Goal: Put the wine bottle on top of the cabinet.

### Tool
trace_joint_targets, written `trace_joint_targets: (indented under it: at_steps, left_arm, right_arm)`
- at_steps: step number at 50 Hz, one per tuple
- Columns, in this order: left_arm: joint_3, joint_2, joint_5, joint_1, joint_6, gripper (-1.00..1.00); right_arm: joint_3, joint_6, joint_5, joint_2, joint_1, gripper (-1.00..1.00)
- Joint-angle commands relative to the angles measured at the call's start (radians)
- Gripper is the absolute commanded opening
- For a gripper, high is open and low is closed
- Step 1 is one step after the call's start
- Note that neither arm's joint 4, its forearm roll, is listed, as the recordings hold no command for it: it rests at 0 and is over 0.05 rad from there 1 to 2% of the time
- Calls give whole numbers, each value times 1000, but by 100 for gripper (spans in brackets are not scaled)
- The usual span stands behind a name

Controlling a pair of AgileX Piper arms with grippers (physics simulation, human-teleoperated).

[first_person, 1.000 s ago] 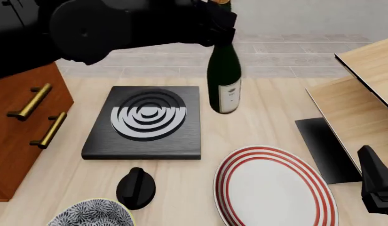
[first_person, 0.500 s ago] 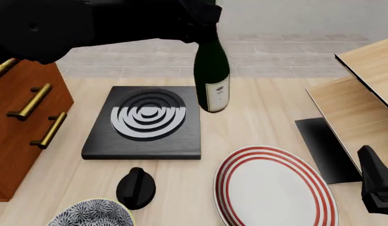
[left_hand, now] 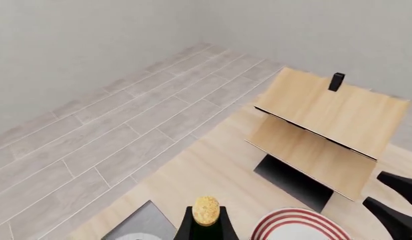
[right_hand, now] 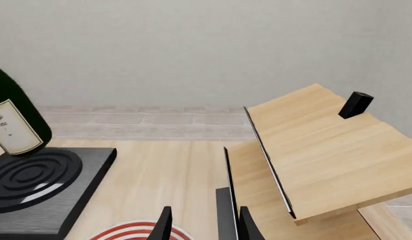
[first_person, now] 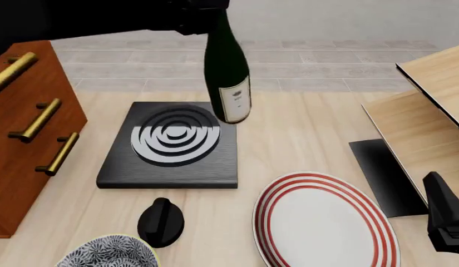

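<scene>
Left arm (first_person: 103, 16): matte black, bulky, smooth rounded housings, running along the 11–12 o'clock edge of the front view; no cables, screws or markings can be made out. Right gripper (first_person: 446, 218): same matte black, angular wedge-shaped body at 4 o'clock of the front view. Right wrist view: its two fingers (right_hand: 164, 226) are black, claw-like wedges tapering to points. Left gripper (left_hand: 206, 227): black, plain-faced, mostly cropped.
</scene>
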Motion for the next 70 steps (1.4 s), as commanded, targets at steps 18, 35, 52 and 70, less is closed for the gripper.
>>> trace_joint_targets:
  at_steps: [18, 35, 52, 70]
  left_arm:
    - [91, -137, 23, 73, 11, -100]
    - [147, -241, 51, 141, 21, -100]
    - [156, -310, 114, 196, 30, -100]
    - [191, -386, 183, 243, 38, -100]
  right_arm:
    - [0, 0, 0, 0, 0, 100]
    - [0, 0, 0, 0, 0, 100]
    - [0, 0, 0, 0, 0, 100]
    - [0, 0, 0, 0, 0, 100]
